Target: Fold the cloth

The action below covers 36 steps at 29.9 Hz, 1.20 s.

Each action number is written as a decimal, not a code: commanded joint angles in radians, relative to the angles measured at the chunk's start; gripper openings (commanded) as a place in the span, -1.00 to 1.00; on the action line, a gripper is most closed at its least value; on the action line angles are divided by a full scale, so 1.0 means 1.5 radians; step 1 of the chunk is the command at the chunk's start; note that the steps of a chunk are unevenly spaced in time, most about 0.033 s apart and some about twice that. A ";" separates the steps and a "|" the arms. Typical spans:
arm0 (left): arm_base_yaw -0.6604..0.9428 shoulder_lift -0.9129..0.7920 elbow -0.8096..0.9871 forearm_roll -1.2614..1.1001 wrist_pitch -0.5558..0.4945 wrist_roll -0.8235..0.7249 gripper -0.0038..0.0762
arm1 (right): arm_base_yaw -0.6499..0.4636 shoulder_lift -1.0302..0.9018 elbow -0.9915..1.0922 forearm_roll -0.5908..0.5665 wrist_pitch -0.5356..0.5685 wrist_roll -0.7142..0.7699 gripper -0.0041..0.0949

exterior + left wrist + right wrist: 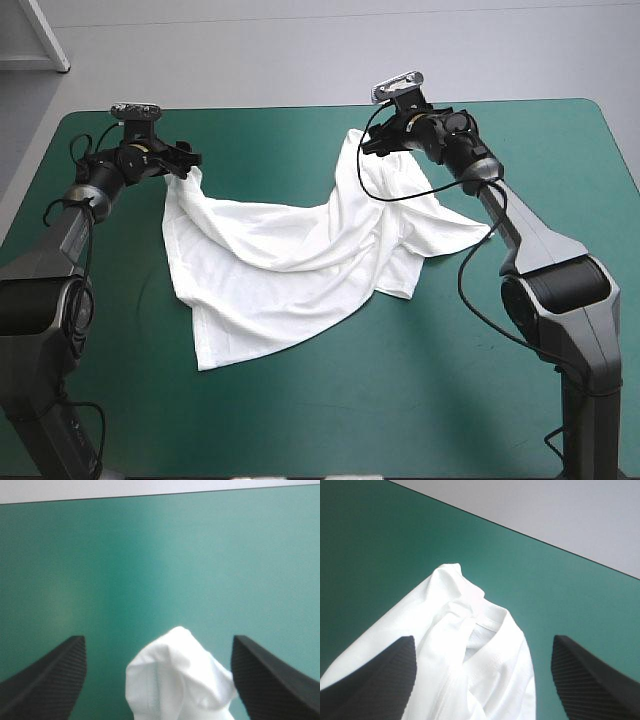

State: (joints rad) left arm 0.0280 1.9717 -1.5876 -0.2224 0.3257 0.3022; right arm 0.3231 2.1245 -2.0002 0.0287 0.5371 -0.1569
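High view shows the T-shirt (290,270) lying loose and rumpled across the middle of the table (300,420). Two gathered points of it reach toward the far edge, its hem trails toward the near edge, and one sleeve lies out toward the right edge. The left gripper (183,160) sits at one point and the right gripper (368,143) at the other.

Both wrist views show the black fingers spread wide, with a peak of white cloth standing between them. Neither claw is pinching anything. The peak lies about midway between the left fingers. On the right, the cloth sits closer to one finger and seems to include a seamed edge, perhaps the collar.

The step in hand looks like moving off these two points to take hold nearer the near edge, at the shirt's left part and right sleeve, so the shirt can be drawn flat before any fold. To do it well, each claw should probably have the cloth seated deep between its fingers before pressing together. The right one should move to the sleeve so the cloth is centred. Both should close at the same time.

Once holding, pulling the two held places apart evenly should take out the sag and creases in the middle. A shallow bite risks the cloth slipping free. An uneven pull would leave the hem skewed.
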 commanded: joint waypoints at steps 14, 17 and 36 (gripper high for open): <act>-0.003 -0.043 -0.347 -0.004 0.639 -0.026 0.75 | -0.014 -0.238 -0.028 -0.005 0.431 0.044 0.34; -0.011 -0.066 -0.306 -0.008 0.640 -0.054 0.63 | -0.014 -0.255 0.001 0.001 0.429 0.076 0.34; -0.192 -0.355 0.161 0.096 0.640 -0.119 0.54 | -0.014 -0.386 0.282 -0.059 0.428 0.054 0.31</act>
State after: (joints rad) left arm -0.2258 1.5395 -1.4053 -0.0975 1.2417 0.1603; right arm 0.3083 1.5968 -1.5595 -0.0402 1.2089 -0.0610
